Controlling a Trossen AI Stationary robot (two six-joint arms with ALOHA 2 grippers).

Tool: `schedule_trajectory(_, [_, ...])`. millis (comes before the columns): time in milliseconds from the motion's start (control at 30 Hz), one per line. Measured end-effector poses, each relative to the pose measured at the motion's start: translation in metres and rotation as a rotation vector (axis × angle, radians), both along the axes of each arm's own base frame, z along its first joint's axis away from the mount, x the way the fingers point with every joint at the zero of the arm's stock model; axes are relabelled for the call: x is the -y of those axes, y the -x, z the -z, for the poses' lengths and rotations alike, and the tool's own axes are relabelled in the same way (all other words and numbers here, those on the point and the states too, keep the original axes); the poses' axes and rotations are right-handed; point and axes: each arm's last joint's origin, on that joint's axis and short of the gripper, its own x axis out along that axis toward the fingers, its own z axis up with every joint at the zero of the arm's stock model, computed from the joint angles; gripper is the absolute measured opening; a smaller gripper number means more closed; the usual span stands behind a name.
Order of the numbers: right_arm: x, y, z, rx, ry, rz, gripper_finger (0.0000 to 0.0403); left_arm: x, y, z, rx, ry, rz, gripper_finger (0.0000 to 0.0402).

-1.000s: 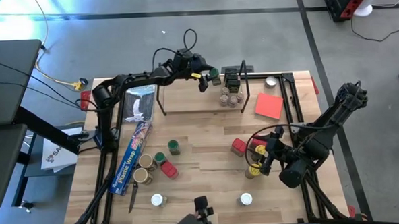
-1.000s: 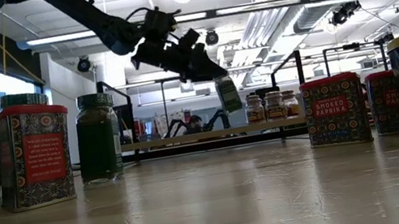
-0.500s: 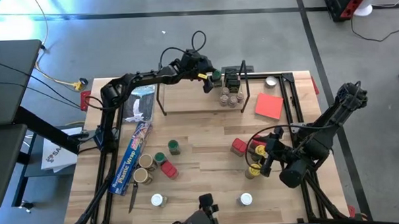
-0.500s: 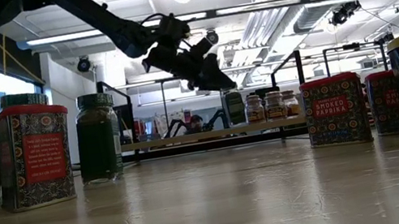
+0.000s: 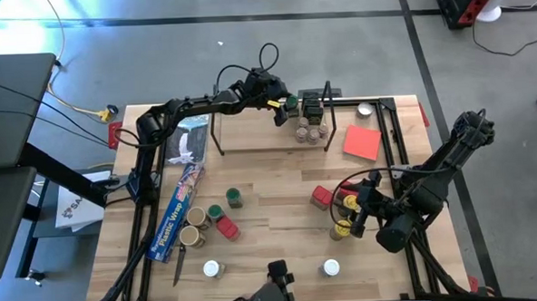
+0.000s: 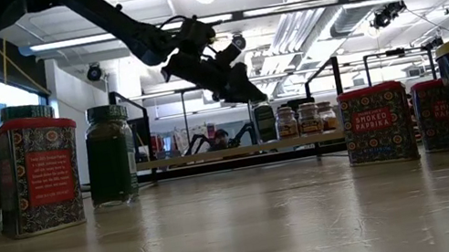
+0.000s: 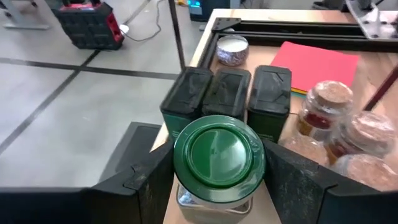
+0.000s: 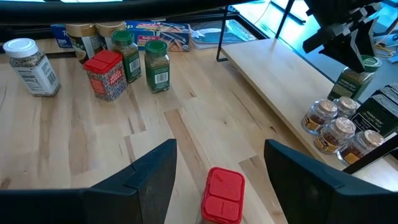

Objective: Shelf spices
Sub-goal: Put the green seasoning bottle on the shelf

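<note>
My left gripper [image 5: 285, 105] reaches over the right end of the light-wood shelf [image 5: 254, 133]. It is part open around a green-lidded spice jar [image 7: 219, 155], which stands on the shelf board [image 6: 211, 155]. Just right of the jar stand three dark tins [image 7: 227, 93], with cork-topped jars [image 7: 329, 109] beside them. My right gripper [image 5: 357, 210] hangs open near the table's right front, above a red tin [image 8: 222, 194]. More spices stand loose on the table [image 5: 279, 182], among them green-lidded jars [image 5: 234, 198], tan-lidded jars [image 5: 197, 217] and white-lidded jars [image 5: 212, 269]. My left gripper has the jar between its two fingers at the lid's opposite sides [image 7: 178, 163], just at the jar's top. The fingers [image 6: 242, 93] slant down onto it from the table's left. The jar [image 6: 266, 123] stands upright, its base on the shelf board.
A long blue plastic-wrap box [image 5: 179, 213] lies along the table's left side, with a silvery bag [image 5: 188, 140] behind it. A flat red sheet [image 5: 362, 143] lies right of the shelf, a round tin [image 5: 366, 109] at the far right corner. Bare wood shows mid-table.
My left gripper has gone down and a little toward the table's right with the green-lidded jar. The jar hung tilted above the shelf a second ago. It now stands upright on the board next to the other jars.
</note>
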Motion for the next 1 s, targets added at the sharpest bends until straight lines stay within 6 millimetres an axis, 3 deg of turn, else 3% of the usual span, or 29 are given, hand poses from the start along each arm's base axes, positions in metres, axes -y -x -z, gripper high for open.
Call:
schedule_trajectory(533, [0.0,0.0,0.0,-0.001,-0.007,-0.003,0.0236,-0.003,-0.003,-0.005,0.031,-0.12,-0.002,0.0272])
schedule_trajectory(733, [0.0,0.0,0.0,-0.004,-0.001,-0.007,0.0236,0.003,0.004,-0.026,0.033,-0.128,-0.001,0.0273])
schedule_trajectory(900, [0.0,0.0,0.0,-0.009,0.008,-0.012,0.0236,0.015,0.019,-0.046,-0.081,-0.123,-0.044,0.0272])
schedule_trajectory(1000, [0.0,0.0,0.0,-0.009,0.008,-0.012,0.0236,0.018,0.025,-0.044,-0.158,-0.091,-0.076,0.0258])
